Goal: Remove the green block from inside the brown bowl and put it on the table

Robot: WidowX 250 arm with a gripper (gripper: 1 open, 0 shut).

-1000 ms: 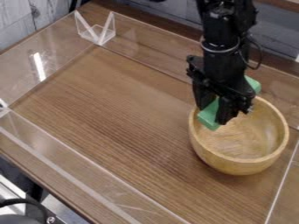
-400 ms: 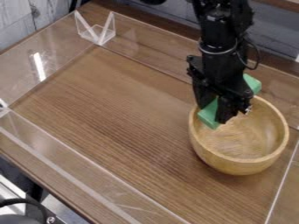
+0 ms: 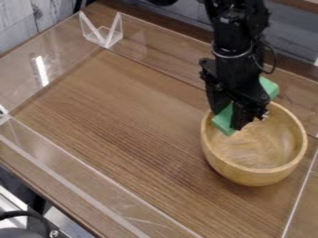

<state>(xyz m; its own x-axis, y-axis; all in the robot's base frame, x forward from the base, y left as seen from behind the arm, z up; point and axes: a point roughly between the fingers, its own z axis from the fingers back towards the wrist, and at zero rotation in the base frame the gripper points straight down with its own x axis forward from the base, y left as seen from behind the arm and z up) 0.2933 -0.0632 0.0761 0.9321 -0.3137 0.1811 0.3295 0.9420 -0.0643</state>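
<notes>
While the gripper (image 3: 235, 119) is pointed steeply downward over the far-left part of the brown bowl (image 3: 256, 143), its fingers are clamped on the green block (image 3: 224, 122). The block is pinched between the fingertips, with one green edge showing at the gripper's lower left and another patch at its upper right. The block is held above the bowl's far rim. The table (image 3: 118, 116) extends to the gripper's left.
</notes>
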